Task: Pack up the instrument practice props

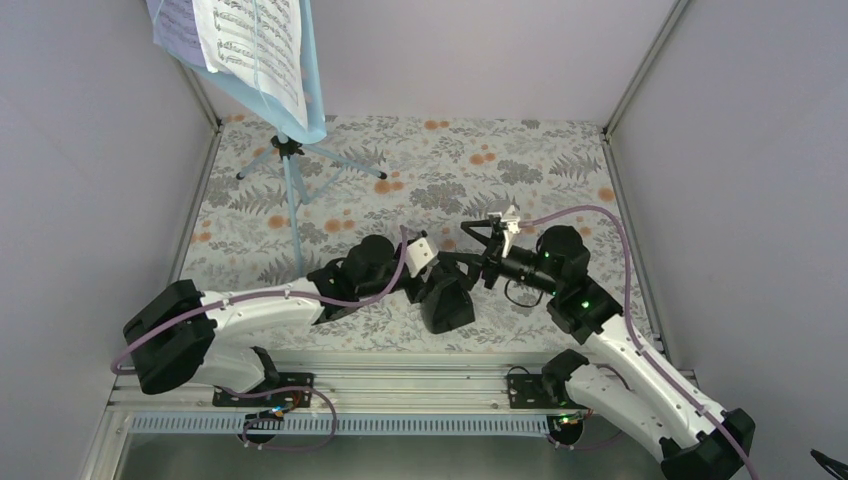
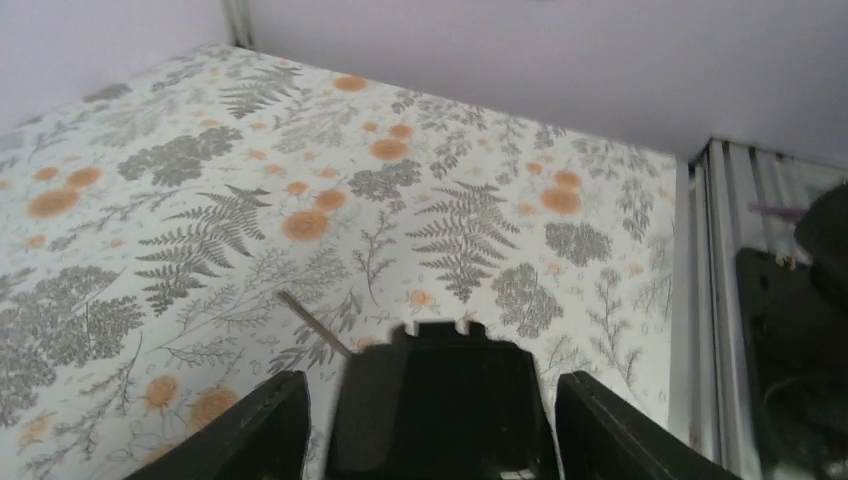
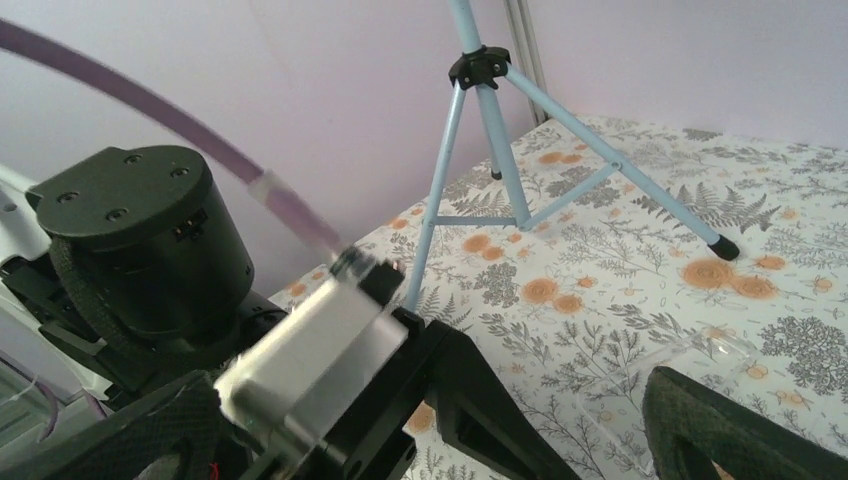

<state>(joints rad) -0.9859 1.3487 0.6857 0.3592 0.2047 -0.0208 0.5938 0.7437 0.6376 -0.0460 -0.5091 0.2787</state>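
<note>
At the middle of the near edge of the bench, the black metronome stands upright, and that is where I have the left tool. Its fingers are spread to either side of the pyramid. A thin sliver of the floral bench cover shows on each side in the left wrist view, so I judge it is opening, having just let go of the thing. The right tool hangs just beyond the metronome toward the right edge, spread wide and holding nothing.

As for progress, I'd call the job barely begun. The light blue music stand stands unfolded at the far left corner, its tripod legs splayed on the bench. The sheet-music pages sit on its desk, a white one in front with a lavender one peeking out to its left. None of the three props looks put away. No case, bag or box shows in any view, so I can't tell where they are meant to go.

What is left, by my reckoning, is to carry the metronome off, take the pages off the stand, then deal with the stand itself. With its thin legs and tall post, the stand looks the most awkward piece.
</note>
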